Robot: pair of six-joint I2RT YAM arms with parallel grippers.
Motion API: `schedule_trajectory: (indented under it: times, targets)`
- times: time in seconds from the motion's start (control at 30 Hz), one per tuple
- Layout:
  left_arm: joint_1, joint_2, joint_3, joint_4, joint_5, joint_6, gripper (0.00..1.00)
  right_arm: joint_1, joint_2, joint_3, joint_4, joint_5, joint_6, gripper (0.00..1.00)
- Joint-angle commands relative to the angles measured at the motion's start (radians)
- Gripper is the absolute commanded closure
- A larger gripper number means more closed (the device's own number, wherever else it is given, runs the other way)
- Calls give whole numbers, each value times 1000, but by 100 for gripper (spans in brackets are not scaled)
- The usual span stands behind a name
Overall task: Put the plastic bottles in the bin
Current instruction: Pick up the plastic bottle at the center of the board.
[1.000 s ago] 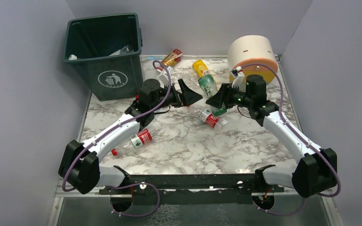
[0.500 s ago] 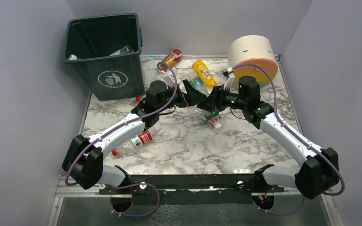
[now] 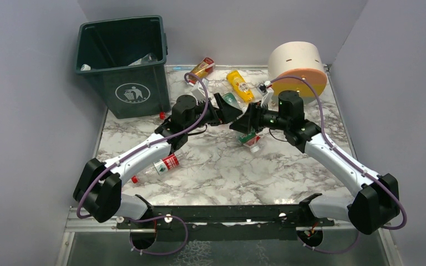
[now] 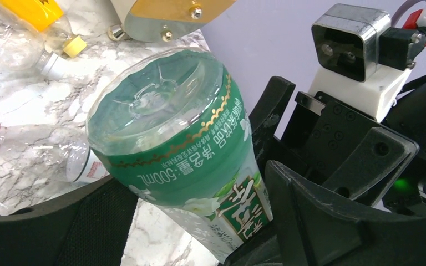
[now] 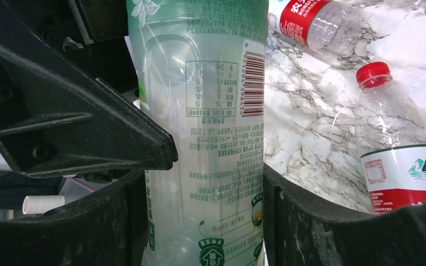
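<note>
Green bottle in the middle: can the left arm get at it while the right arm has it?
Probably yes. The green bottle sits between the left gripper's fingers, with nothing else between them. The right gripper grips it farther along, which leaves that end free.

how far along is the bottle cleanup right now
Early. The bin seems to hold something pale, unclear what. The green-label bottle sits between the fingers of both the left gripper and right gripper, apparently a handover. Left on the table: a yellow bottle, an amber one and red-label bottles.
</note>
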Motion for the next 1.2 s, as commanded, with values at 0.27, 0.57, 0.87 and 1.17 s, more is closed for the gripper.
schedule_trajectory:
  times: [0.27, 0.57, 0.87, 1.17]
  targets:
    - [-5, 10, 58, -13, -51, 16, 32, 15, -47, 4, 14, 0, 5, 28]
    - [52, 12, 131, -105, -49, 86, 34, 15, -88, 26, -49, 10, -14, 17]
    - [269, 0, 233, -196, 55, 137, 34, 15, -160, 53, -132, 29, -35, 14]
    - [478, 56, 492, -269, 164, 157, 34, 15, -196, 39, -171, 50, -56, 13]
